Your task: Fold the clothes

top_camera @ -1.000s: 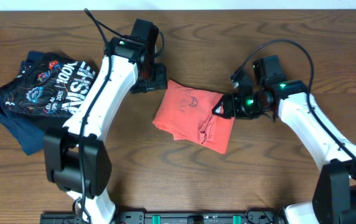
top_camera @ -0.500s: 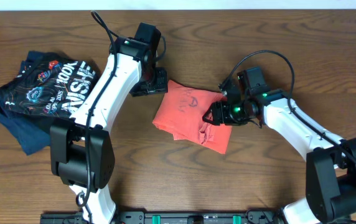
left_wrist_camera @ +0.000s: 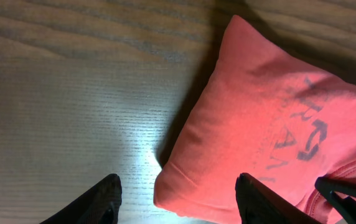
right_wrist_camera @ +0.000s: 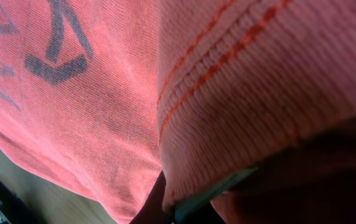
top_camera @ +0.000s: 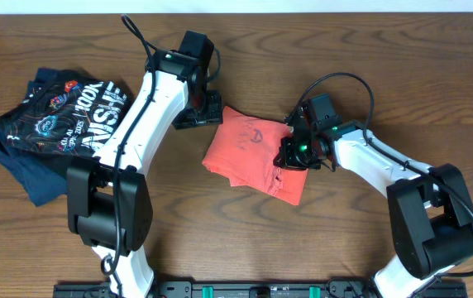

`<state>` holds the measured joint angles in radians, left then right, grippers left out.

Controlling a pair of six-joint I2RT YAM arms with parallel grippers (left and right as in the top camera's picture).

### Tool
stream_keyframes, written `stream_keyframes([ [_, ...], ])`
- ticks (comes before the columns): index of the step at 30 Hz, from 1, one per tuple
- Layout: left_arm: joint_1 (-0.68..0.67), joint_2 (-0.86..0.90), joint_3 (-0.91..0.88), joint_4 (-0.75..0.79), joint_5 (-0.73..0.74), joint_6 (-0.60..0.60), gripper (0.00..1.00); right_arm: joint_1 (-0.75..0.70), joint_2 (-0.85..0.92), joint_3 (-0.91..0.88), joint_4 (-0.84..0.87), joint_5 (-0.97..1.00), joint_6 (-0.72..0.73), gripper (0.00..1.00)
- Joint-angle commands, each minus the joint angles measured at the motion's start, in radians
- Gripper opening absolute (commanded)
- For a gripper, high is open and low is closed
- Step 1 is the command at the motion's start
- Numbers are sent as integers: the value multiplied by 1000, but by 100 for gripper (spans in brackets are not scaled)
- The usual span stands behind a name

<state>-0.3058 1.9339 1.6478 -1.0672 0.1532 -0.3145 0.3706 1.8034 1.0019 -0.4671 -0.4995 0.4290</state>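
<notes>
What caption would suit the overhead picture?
Right pincer grips the folded red-orange T-shirt; left pincer hovers open at its corner.

Partial "ROOK" and "NISHE" on dark garment (top_camera: 59, 117)

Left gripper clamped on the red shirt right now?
No. In the left wrist view the left gripper has its fingers spread wide over the T-shirt corner, not closed on fabric.

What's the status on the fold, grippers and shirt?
Left gripper open, by T-shirt upper-left corner. Right gripper shut on T-shirt right hem. Dark garment pile far left, not in the way.
</notes>
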Motion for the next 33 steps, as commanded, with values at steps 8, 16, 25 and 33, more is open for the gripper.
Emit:
stream_keyframes([
  [8, 2, 4, -4, -5, -8, 6, 61, -31, -222, 14, -208, 157, 24, 1],
  [16, -15, 4, -4, -5, -3, 5, 61, -31, -171, 11, -345, 361, 28, 1],
  [25, -105, 6, -4, 7, -5, 6, 61, -31, -41, 11, -353, 377, 32, 4],
  [33, -171, 53, -13, 56, -8, 6, 61, -31, -29, 11, -372, 425, 50, 4],
])
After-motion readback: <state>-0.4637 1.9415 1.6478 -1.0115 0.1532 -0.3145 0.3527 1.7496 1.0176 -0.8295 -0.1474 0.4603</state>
